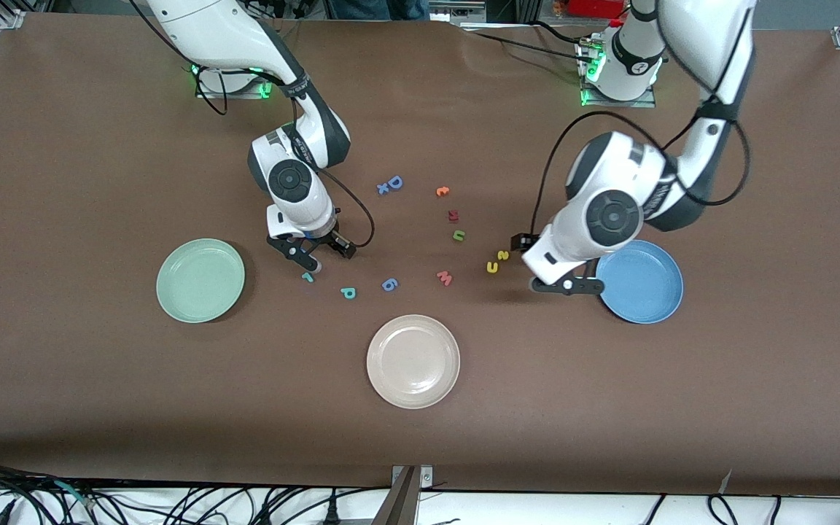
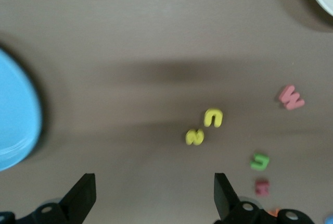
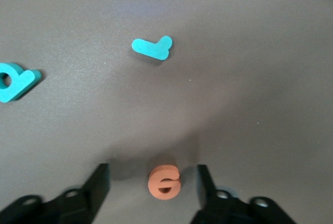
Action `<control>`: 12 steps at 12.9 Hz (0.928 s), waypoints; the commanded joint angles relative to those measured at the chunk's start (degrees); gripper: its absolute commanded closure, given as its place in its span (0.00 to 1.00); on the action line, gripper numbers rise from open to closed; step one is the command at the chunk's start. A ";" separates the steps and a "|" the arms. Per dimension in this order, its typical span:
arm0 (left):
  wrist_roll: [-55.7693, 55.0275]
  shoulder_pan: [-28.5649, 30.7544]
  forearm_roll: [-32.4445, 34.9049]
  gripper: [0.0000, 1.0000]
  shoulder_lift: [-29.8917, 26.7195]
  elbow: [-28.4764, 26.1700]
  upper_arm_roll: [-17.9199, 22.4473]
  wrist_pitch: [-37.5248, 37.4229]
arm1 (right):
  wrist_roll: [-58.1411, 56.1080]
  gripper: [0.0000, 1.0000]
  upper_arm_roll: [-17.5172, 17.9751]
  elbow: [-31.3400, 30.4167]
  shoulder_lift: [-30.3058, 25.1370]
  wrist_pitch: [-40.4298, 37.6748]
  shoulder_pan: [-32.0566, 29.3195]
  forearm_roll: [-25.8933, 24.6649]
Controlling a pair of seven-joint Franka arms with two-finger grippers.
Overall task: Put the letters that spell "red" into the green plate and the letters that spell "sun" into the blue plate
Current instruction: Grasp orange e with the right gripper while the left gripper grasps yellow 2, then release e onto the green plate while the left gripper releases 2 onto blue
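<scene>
Straddling orange "e" (image 3: 165, 182) (hidden in front view): right hand (image 3: 152, 182)

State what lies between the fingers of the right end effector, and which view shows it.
The orange "e" lies on the table between the fingers of the right end effector, which stand apart on either side. The right wrist view shows this.

Three plates are seen: a green plate (image 1: 200, 281), a blue plate (image 1: 642, 284) and a cream plate (image 1: 413, 361). Twelve small letters are counted: three blue letters (image 1: 394, 182), two teal letters (image 1: 348, 292), two orange letters (image 1: 442, 191) (image 3: 165, 182), two yellow letters (image 1: 502, 255), one green letter (image 1: 458, 235), one pink letter (image 1: 445, 278) and one dark red letter (image 1: 453, 215).
</scene>
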 commanded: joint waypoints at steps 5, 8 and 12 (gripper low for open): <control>-4.57 -4.78 1.87 0.00 1.06 -14.99 0.17 22.45 | 0.87 0.54 -0.47 -1.76 -0.50 1.00 1.26 0.35; -7.71 -7.42 5.56 0.07 3.97 -14.91 0.34 25.89 | 0.87 0.73 -0.47 -1.76 -0.42 0.82 1.26 0.35; -7.91 -7.16 7.68 0.18 4.67 -14.29 0.34 26.51 | -0.09 0.81 -0.82 0.25 -0.68 -1.18 0.82 0.43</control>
